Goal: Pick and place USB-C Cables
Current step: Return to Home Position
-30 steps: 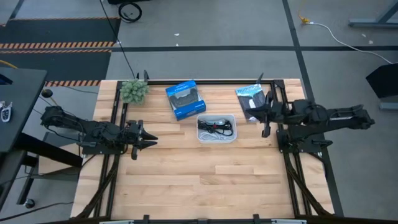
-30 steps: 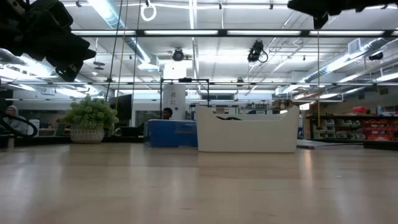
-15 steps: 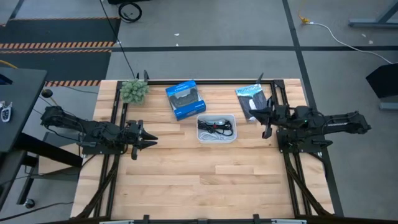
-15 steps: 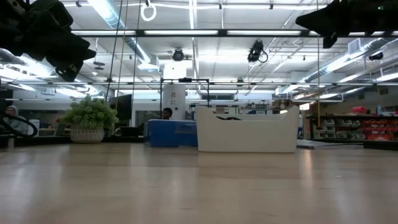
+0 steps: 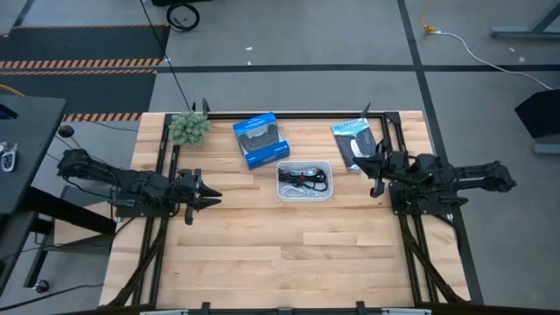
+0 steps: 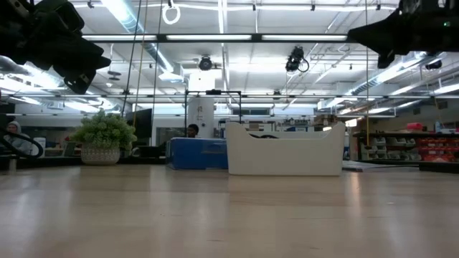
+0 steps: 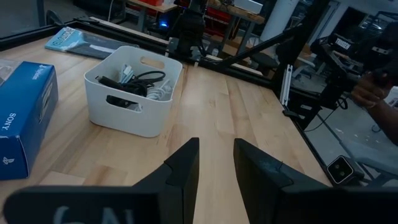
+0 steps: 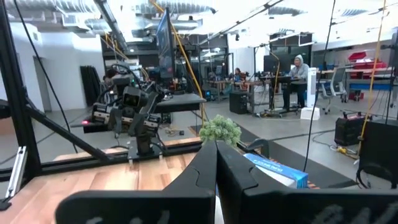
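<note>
The USB-C cables lie bundled in a white bin (image 5: pixel 325 194) at the table's middle far part. A black cable with a red band (image 5: pixel 306 178) and a white cable (image 5: pixel 296 193) show from above. In the left wrist view (image 7: pixel 142 79) the dark and white bundles show over the bin's rim. My left gripper (image 5: pixel 215 200) hovers left of the bin, pointing toward it, open and empty (image 7: pixel 216 163). My right gripper (image 5: pixel 371 171) hovers right of the bin, shut and empty (image 8: pixel 216 163).
A blue box (image 5: pixel 261 140) lies far-left of the bin. A black-and-white packet (image 5: pixel 354 140) lies far-right, just behind my right gripper. A small potted plant (image 5: pixel 188 127) stands at the far left corner. Bare wood (image 5: pixel 289 254) spreads over the near half.
My right gripper has come down a little at the right of the bin and stays shut.
</note>
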